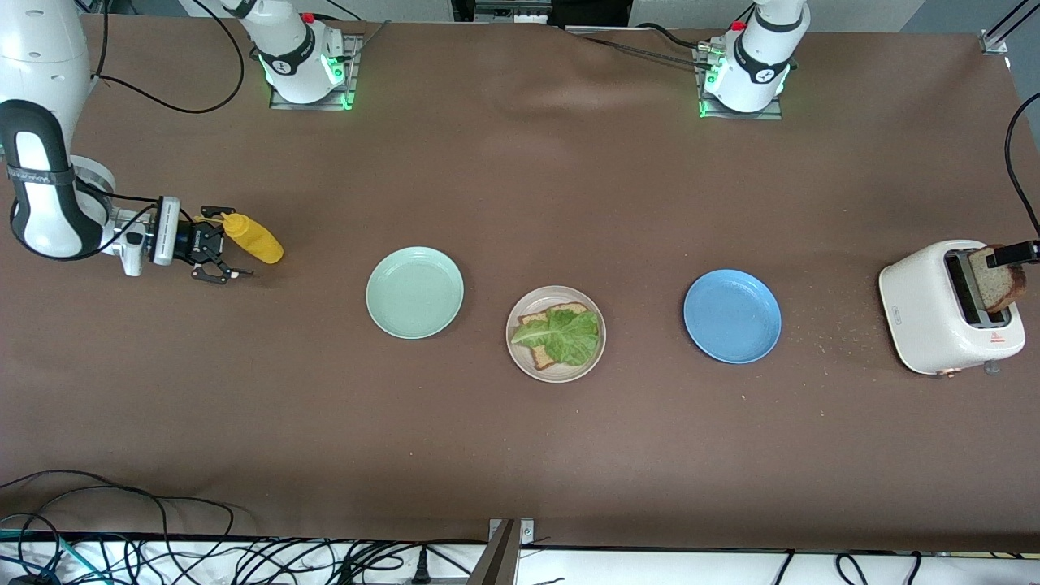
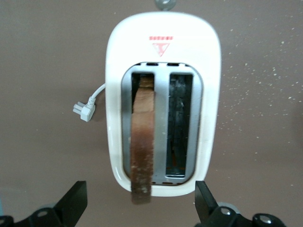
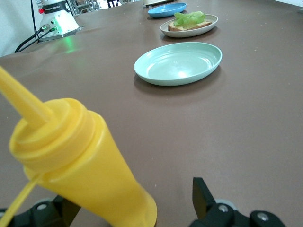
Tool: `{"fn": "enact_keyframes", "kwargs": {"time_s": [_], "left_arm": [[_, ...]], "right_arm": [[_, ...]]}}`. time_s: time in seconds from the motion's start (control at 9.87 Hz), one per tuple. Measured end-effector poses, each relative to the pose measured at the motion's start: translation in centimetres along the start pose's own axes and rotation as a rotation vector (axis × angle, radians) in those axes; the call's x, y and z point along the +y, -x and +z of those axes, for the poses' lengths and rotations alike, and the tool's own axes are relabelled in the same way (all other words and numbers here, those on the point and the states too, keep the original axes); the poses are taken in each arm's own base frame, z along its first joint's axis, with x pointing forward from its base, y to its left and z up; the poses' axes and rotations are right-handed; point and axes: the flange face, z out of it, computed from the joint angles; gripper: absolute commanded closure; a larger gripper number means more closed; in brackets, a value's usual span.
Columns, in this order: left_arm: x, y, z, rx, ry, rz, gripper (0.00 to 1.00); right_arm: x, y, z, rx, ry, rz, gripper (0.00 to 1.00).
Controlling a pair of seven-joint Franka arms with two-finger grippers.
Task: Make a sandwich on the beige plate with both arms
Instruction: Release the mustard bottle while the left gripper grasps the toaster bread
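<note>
The beige plate [image 1: 556, 370] is the landmark: on it lies one bread slice [image 1: 538, 315] w/ a lettuce leaf [image 1: 562, 335] on top. Second slice [image 2: 142, 142] stands in the toaster [image 1: 926, 313], toward the left arm's end from the plate. Left tool [image 2: 141, 208] hovers over it, jaws wide, holding nothing. The slice is probably light, stiff but crumbly; take it by the flat faces near the crust. Right tool [image 1: 213, 257] is wide too, beside the yellow bottle [image 1: 253, 237], toward the right arm's end.

Lettuce [image 1: 562, 335] on bread [image 1: 549, 318] on plate [image 1: 556, 374], between two other plates [image 1: 414, 325]; second slice [image 1: 1001, 284] in toaster [image 1: 926, 313].
</note>
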Motion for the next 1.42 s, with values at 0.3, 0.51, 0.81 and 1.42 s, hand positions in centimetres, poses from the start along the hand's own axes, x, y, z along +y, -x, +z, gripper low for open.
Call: {"fn": "enact_keyframes", "kwargs": {"time_s": [0.3,0.51,0.81,1.42], "left_arm": [[0.2,0.6,2.1,0.014,0.000,0.011,0.33],[0.5,1.0,2.3,0.022,0.000,0.013,0.75],[0.5,1.2,1.6,0.035,-0.005,0.033,1.00],[0.1,0.9,-1.6,0.079,-0.025,0.067,1.00]], "right_arm": [[0.4,2.3,-4.1,-0.038,-0.021,-0.001,0.00],[0.8,3.0,-5.4,-0.045,-0.036,-0.003,0.00],[1.1,3.2,-4.6,-0.039,-0.054,-0.003,0.00],[1.2,3.9,-3.3,-0.033,-0.078,0.017,0.00]]}}
